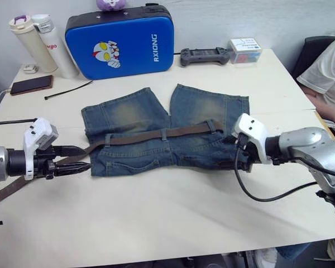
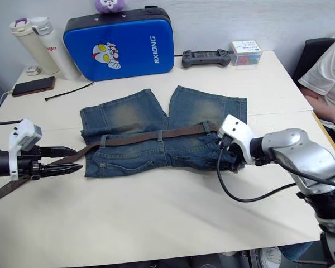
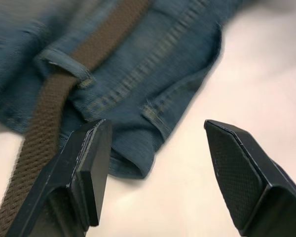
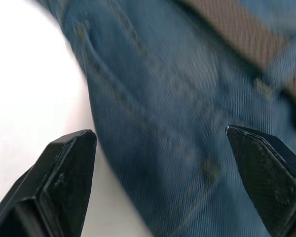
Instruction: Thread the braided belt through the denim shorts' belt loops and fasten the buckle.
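The denim shorts (image 1: 139, 117) lie flat mid-table, waistband toward me. The braided belt (image 1: 156, 137) runs along the waistband under the belt loops (image 1: 163, 134), and its free tail trails to the left on the table. The buckle is hidden. My left gripper (image 1: 85, 158) hovers open at the shorts' left waist corner. The brown strap (image 3: 44, 133) passes beneath one of its fingers (image 3: 89, 168). My right gripper (image 4: 163, 163) is open over the denim at the right waist end, behind its white wrist housing (image 1: 251, 134); nothing is held.
A blue hard case (image 1: 120, 42), two bottles (image 1: 33, 42), a phone (image 1: 30, 85), a black cable tie (image 1: 67, 89), a controller (image 1: 205, 56) and a small box (image 1: 245, 49) line the back. A person (image 1: 329, 78) sits at the right edge.
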`<state>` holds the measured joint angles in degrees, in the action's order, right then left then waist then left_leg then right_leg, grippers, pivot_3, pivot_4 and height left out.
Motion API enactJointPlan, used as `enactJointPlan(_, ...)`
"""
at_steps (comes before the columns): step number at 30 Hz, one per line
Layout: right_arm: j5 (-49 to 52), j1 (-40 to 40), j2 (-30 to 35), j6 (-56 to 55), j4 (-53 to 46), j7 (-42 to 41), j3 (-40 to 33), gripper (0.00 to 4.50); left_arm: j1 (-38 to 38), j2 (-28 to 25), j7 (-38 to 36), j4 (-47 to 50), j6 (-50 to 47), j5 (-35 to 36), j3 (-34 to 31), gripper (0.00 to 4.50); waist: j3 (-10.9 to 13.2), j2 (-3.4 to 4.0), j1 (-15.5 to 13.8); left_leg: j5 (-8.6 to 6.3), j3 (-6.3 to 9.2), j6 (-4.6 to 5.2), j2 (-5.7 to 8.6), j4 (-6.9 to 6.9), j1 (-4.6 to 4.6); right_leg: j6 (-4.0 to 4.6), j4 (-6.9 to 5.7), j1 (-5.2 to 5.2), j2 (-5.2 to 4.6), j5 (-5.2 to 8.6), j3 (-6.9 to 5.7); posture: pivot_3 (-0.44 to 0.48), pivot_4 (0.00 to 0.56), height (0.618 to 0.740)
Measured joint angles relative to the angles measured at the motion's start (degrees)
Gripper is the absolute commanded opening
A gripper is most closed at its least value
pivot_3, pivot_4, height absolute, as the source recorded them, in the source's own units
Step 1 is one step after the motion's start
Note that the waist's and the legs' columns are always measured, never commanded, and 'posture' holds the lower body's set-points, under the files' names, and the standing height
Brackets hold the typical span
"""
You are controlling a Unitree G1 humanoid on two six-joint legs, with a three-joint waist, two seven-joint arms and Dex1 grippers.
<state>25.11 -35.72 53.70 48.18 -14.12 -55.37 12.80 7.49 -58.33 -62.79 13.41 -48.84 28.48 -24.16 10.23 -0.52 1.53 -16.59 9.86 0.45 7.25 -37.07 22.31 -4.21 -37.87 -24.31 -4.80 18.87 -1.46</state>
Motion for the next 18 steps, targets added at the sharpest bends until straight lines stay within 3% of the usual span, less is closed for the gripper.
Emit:
enactJointPlan(5,-1.22,-2.30,-2.91,0.39,2.82,-0.55,1.04,4.50,-3.24,4.69,7.48,5.41,-2.63,0.91,-2.75,3.30,0.00,0.02,-0.96,0.13,-0.15,-0.07,0.02,-0.09,0.00,-0.08,0.24,-0.19,0.05,-0.01,0.41,0.000,0.150,0.740)
enactJointPlan(11,-2.15,-3.04,-2.94,-0.87,3.16,-3.23,1.08,4.50,-1.46,8.46,16.02,5.88,-3.37,0.35,-3.57,3.30,0.02,-0.02,-2.11,0.02,-0.54,0.03,-0.01,-0.05,-0.08,-0.16,0.19,-0.13,0.15,-0.05,0.75,0.000,0.150,0.740)
enactJointPlan(15,-2.42,-2.00,-3.40,-1.40,2.27,-2.70,0.12,4.50,3.94,12.97,21.80,4.76,-2.30,-0.21,0.27,3.30,0.01,0.00,-0.64,0.68,0.54,0.30,0.53,-0.03,0.14,-0.22,0.11,1.04,-1.64,0.20,-2.39,0.000,0.150,0.740)
enactJointPlan(18,-2.45,-1.50,-4.07,1.33,1.93,-0.33,-0.71,4.50,6.82,14.62,23.91,2.27,-1.89,-0.61,2.77,3.30,-0.01,0.02,-1.64,0.74,0.39,0.25,0.57,-0.08,0.08,-0.43,0.35,0.84,-1.36,0.09,-1.59,0.000,0.150,0.740)
